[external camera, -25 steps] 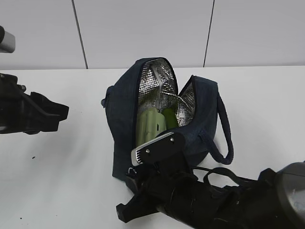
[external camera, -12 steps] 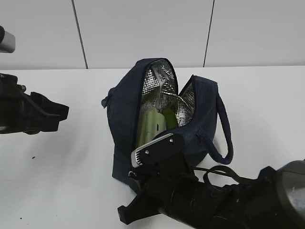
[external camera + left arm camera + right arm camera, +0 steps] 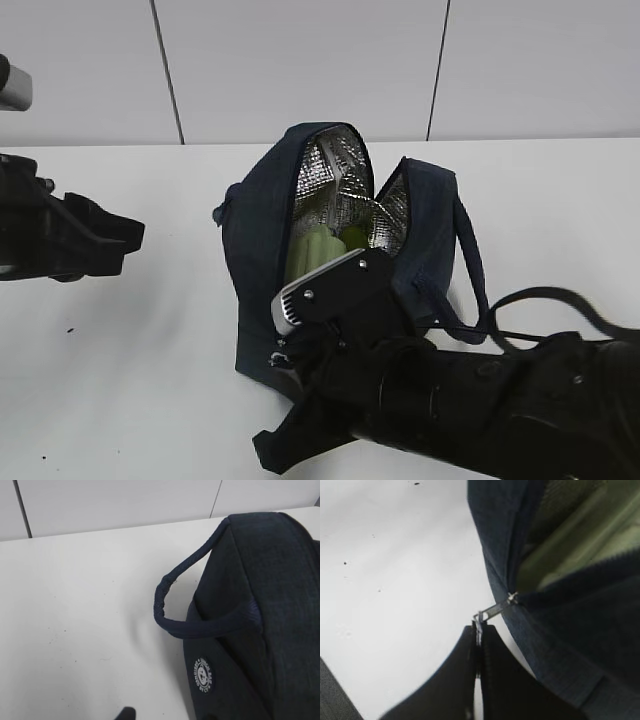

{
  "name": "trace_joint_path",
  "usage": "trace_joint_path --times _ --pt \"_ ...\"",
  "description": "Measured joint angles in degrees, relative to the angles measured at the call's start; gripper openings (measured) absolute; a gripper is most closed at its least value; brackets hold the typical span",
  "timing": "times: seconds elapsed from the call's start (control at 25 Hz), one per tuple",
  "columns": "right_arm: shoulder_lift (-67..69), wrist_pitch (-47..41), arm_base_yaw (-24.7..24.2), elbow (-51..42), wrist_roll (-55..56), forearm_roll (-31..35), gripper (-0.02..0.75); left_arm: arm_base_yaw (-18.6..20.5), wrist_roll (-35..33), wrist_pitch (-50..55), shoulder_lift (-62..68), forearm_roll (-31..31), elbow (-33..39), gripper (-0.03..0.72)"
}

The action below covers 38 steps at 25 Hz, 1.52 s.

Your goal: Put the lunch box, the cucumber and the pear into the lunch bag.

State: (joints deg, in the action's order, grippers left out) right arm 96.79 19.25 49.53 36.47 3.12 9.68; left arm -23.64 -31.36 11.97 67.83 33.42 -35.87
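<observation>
The navy lunch bag (image 3: 255, 250) stands open at mid table, its silver lining showing. The sage-green lunch box (image 3: 308, 255) stands upright inside it, with the dark green cucumber (image 3: 352, 236) beside it. The pear is hidden. My right gripper (image 3: 478, 628) is shut on the metal zipper pull (image 3: 492, 611) at the low front end of the bag's opening, where the green lid (image 3: 570, 545) shows inside. My left gripper (image 3: 128, 235) hangs left of the bag, apart from it. Both fingertips show in the left wrist view, set apart.
The right arm (image 3: 450, 410) lies low across the front right of the table, its black cable looping up beside the bag's right handle (image 3: 470, 270). The bag's left handle (image 3: 170, 595) sticks out toward my left gripper. A white panelled wall stands behind the table.
My right arm has shifted slightly up and toward the bag with the zipper pull in its grip, and its cable has risen. The left arm has not moved.
</observation>
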Motion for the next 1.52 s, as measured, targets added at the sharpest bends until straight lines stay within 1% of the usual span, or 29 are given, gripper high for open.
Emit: trace_joint_path --times 0.24,0.4,0.64,0.72,0.88,0.96,1.04,1.2,1.28,1.52 --pt "-6.0 -5.9 0.0 0.5 -3.1 0.0 0.006 0.0 0.0 0.5 0.0 -0.3 0.0 0.256" --pt "-6.9 -10.1 0.0 3.5 -7.1 -0.1 0.006 0.0 0.0 0.7 0.0 -0.5 0.0 0.256" --pt "-7.0 -12.5 -0.1 8.6 -13.8 1.1 0.006 0.0 -1.3 2.4 0.0 -0.7 0.0 0.258" --pt "-7.0 -12.7 -0.6 9.1 -16.7 2.7 0.006 0.0 -2.2 4.2 0.0 -0.8 0.0 0.273" --pt "-7.0 -12.7 -1.8 9.3 -22.2 7.1 0.006 0.0 -4.4 7.2 0.0 -0.6 0.0 0.333" --pt "-7.2 -12.6 -1.9 9.3 -23.8 8.3 0.006 -0.5 -7.3 7.4 0.0 1.1 0.0 0.365" --pt "-7.8 -12.4 -2.1 9.3 -24.2 8.6 0.006 -1.7 -12.6 7.4 0.2 4.5 0.0 0.384" --pt "-8.4 -12.1 -2.1 9.4 -24.9 8.8 0.006 -5.3 -27.9 7.4 3.5 13.4 0.0 0.394" --pt "-8.4 -12.1 -2.1 9.4 -24.9 8.8 0.006 -6.3 -33.6 7.1 5.8 17.0 0.0 0.393" --pt "-8.4 -12.1 -2.1 9.4 -25.0 8.9 0.006 -6.7 -42.0 5.9 11.4 23.0 -0.4 0.395"
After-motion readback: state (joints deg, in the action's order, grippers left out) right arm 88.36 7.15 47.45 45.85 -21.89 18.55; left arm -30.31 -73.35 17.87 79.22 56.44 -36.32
